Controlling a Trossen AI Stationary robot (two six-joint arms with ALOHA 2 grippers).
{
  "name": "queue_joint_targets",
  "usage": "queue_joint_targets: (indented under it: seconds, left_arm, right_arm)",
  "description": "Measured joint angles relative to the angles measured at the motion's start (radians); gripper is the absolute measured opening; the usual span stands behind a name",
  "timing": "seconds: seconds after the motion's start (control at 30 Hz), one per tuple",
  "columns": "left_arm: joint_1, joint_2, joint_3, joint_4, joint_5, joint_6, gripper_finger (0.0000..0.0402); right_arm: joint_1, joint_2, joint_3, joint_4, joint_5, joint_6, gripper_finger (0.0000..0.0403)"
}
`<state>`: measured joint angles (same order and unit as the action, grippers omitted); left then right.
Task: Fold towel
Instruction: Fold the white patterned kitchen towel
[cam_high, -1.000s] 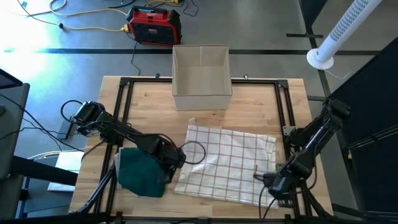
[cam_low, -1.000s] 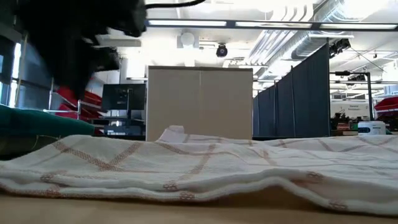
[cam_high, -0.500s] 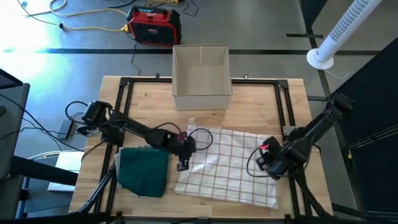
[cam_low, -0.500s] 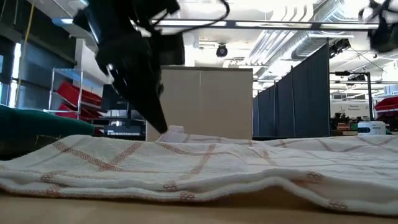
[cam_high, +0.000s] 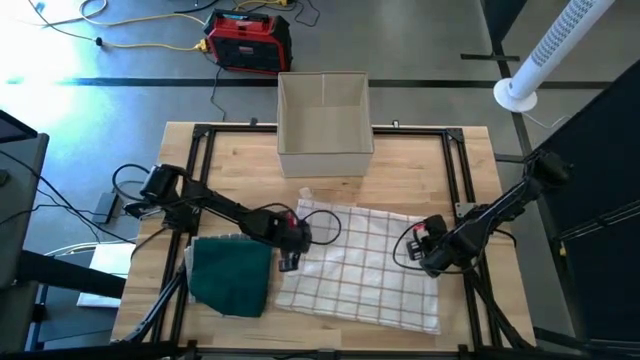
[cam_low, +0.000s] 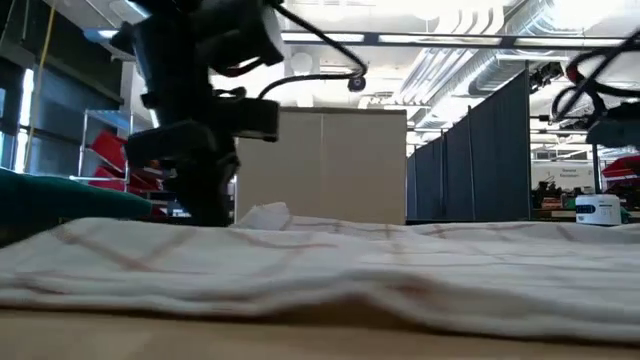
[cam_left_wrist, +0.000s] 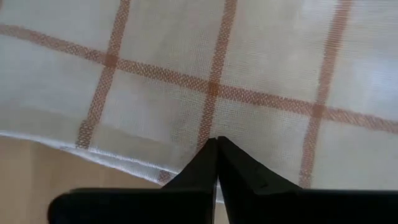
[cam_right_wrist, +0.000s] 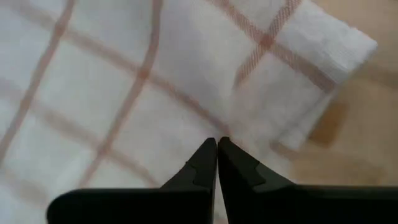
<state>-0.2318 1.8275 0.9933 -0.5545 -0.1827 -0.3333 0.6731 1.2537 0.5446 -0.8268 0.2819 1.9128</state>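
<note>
Towel (cam_high: 365, 262), white with a thin orange-brown grid, lies spread and slightly skewed on the wooden worktop (cam_high: 240, 175), in front of the open cardboard box (cam_high: 323, 122) and just beside a folded green cloth (cam_high: 231, 273). From above it looks flat; the low view shows its near edge rumpled into shallow ridges and a small raised corner near the box. Each wrist view shows what the overhead one cannot: fingertips pressed together into a point directly over the checked fabric, the left one near a hemmed edge with bare wood beyond, the right one beside a folded-over corner. The left hand (cam_high: 292, 236) reaches in from the left to the towel's left edge; the right hand (cam_high: 424, 248) bends in low at its right edge, fingers together as well.
</note>
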Motion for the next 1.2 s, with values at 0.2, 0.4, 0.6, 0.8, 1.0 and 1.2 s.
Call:
queue_joint_targets:
  seconds: [0.2,0.4,0.6,0.8,1.0,1.2]
  left_arm:
    - [-0.013,-0.064,-0.009,-0.087,-0.008,-0.051,0.0]
    - [-0.031,-0.089,-0.009,-0.075,0.01,-0.081,0.0]
    - [-0.034,-0.086,-0.009,-0.053,0.009,-0.076,0.0]
    - [-0.033,-0.087,-0.03,-0.045,0.007,-0.087,0.0]
    - [-0.037,-0.097,-0.117,0.024,-0.002,-0.175,0.0]
    - [-0.037,-0.103,-0.101,0.041,-0.003,-0.238,0.0]
  right_arm:
    - [-0.002,-0.005,0.138,-0.07,0.015,-0.138,0.0]
    - [-0.092,-0.005,0.139,-0.163,0.043,-0.163,0.0]
    - [-0.196,-0.005,0.021,0.049,0.016,-0.273,0.0]
    - [-0.26,-0.005,-0.033,0.018,0.0,-0.292,0.0]
    - [-0.293,-0.005,-0.037,-0.106,0.019,-0.32,0.0]
    - [-0.301,-0.032,0.003,-0.144,0.019,-0.346,0.0]
